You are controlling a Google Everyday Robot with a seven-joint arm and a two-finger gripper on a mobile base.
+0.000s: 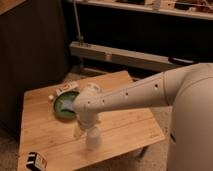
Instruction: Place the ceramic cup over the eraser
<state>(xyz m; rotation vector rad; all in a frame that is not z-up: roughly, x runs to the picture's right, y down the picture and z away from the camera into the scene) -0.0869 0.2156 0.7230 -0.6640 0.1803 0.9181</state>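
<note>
Cup (93, 140) upright on table (131, 127) | gripper (86, 129) near cup (grip: cannot tell) | eraser (36, 160) at near-left corner, well apart.

A light wooden table (131, 124) carries several things. A green bowl (64, 106) sits at ten o'clock, with a whitish strip (67, 89) just beyond it at eleven. The black eraser (36, 160) lies at the seven o'clock corner. The white cup (93, 140) stands at six, near the front edge, and the gripper (83, 131) is near the cup, though whether it has hold of it cannot be told.
</note>
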